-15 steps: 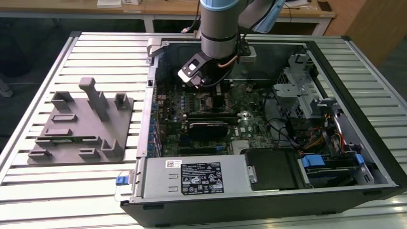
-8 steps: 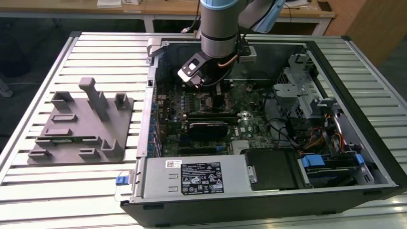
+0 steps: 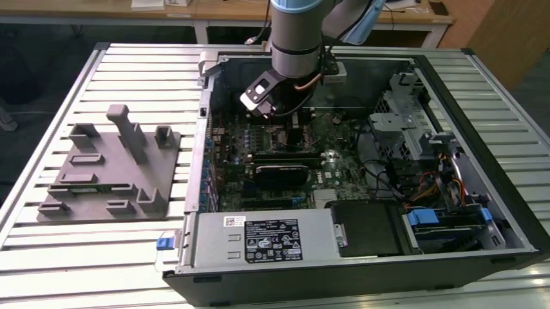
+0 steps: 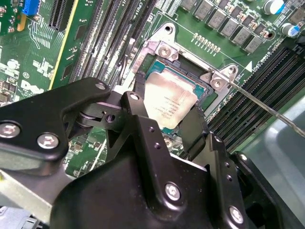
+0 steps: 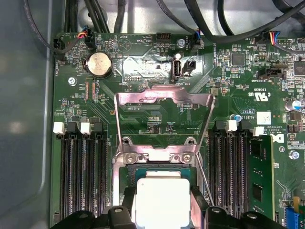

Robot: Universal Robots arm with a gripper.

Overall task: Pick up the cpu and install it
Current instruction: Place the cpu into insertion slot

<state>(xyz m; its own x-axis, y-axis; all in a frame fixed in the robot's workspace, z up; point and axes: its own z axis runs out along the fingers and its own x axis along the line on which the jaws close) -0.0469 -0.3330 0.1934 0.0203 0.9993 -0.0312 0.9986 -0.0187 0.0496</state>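
Note:
The cpu (image 4: 169, 101), a flat square chip with a silver-grey top plate, sits level over the motherboard socket (image 4: 162, 47), between my two black fingers. In the first wrist view the cpu (image 5: 162, 200) shows bright between the fingers (image 5: 127, 202), which touch its two opposite edges. My gripper (image 4: 167, 117) is shut on it. In the exterior view my gripper (image 3: 288, 114) reaches down into the open computer case, over the upper middle of the motherboard. The socket's metal load plate (image 5: 164, 98) stands flipped open beyond the chip. I cannot tell whether the chip rests in the socket or hovers just above it.
Memory slots (image 5: 81, 176) flank the socket on both sides. The thin retention lever (image 4: 269, 109) sticks out beside it. A grey fixture tray (image 3: 107, 170) lies on the slatted table at the exterior view's left. Case walls (image 3: 481, 84), drive cages and cables surround the board.

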